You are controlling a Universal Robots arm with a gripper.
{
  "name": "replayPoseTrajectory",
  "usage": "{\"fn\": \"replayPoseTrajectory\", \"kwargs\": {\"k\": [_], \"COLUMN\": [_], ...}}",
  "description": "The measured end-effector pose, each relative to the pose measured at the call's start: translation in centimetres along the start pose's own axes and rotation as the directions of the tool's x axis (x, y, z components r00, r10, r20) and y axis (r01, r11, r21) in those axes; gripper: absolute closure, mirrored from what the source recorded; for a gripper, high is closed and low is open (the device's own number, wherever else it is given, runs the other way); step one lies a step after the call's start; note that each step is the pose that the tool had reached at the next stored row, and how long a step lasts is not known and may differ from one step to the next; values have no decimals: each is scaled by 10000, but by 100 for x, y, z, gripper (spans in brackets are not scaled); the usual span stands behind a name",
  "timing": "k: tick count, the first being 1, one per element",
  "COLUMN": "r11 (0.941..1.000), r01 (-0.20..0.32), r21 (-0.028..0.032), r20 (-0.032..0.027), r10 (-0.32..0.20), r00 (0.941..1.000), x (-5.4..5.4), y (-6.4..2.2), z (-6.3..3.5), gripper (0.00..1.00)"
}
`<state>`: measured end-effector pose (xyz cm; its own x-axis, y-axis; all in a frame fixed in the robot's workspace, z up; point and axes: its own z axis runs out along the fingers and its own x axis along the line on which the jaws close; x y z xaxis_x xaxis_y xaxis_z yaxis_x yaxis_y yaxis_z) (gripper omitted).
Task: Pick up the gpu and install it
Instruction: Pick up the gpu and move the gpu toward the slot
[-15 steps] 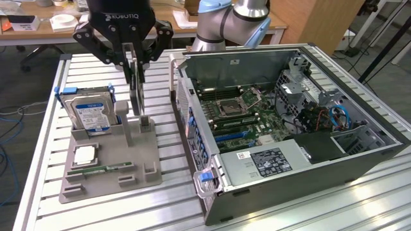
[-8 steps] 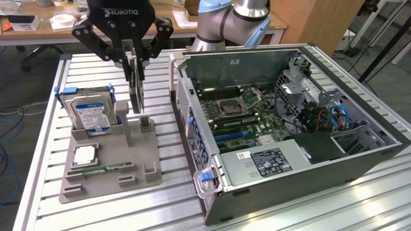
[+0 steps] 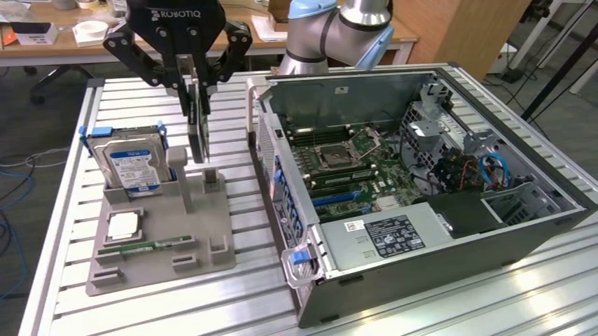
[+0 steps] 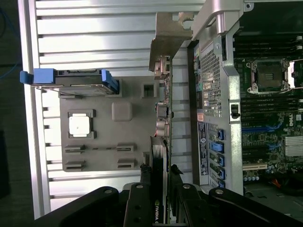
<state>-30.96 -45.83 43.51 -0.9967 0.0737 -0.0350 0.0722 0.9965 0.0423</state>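
While gripper [image 3: 195,98] pinches gpu [image 3: 198,140] upright by its upper edge, jaws stand partly closed | handling judged: light, stiff, fragile | hold: bare board edges, gently.

A slatted aluminium table [image 3: 61,210] fills the foreground, with bright light glaring off its slats towards the exterior view's right. Behind it a long wooden desk [image 3: 56,46] runs along the back, carrying a white roll of tape [image 3: 92,29] and loose papers [image 3: 266,28], with the wheeled base of an office chair [image 3: 54,78] underneath. A tall wooden cabinet [image 3: 472,28] and thin black stand legs [image 3: 564,66] are at the exterior view's right, above a grey floor [image 3: 572,115], and blue cables [image 3: 13,183] trail over the floor at its left.
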Motion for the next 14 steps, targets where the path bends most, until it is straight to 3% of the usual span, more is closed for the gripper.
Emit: {"fn": "replayPoseTrajectory", "kwargs": {"k": [14], "r11": [10000], "r01": [0], "r21": [0], "r20": [-1], "r10": [0], "r00": [10000], "x": [-58], "y": [4], "z": [3], "gripper": [74]}}
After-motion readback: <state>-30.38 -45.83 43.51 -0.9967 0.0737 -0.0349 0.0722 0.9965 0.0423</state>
